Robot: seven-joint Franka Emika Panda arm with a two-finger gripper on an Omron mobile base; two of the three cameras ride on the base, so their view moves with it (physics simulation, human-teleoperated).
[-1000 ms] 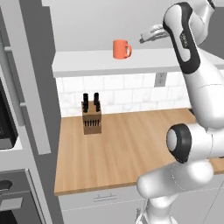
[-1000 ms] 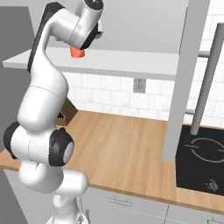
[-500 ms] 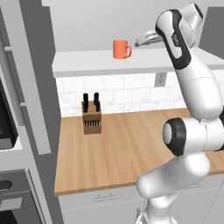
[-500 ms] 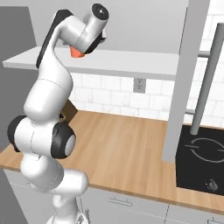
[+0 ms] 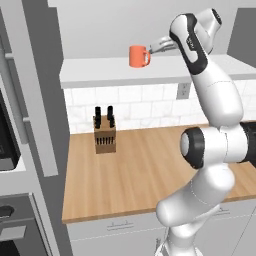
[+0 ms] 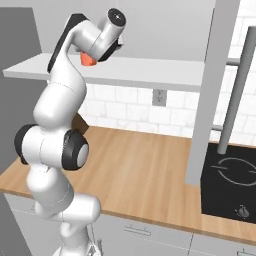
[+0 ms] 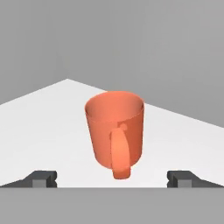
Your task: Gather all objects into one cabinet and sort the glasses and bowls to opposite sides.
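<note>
An orange mug stands upright on the white shelf of the grey wall cabinet. My gripper hovers just to its right at mug height, open, with nothing between its fingers. In the hand view the orange mug is straight ahead with its handle turned toward me, and the gripper has its fingertips spread wider than the cup. From the right base view the mug peeks out from under my hand. The other cups, the bowl and the jar are out of view.
The cabinet's tall slab door with its long bar handle hangs open at the right; another door stands at the left. A knife block sits on the wooden counter. A black cooktop lies at the far right.
My arm has swung and the open gripper has moved closer to the orange mug along the shelf. The mug has stayed put.
</note>
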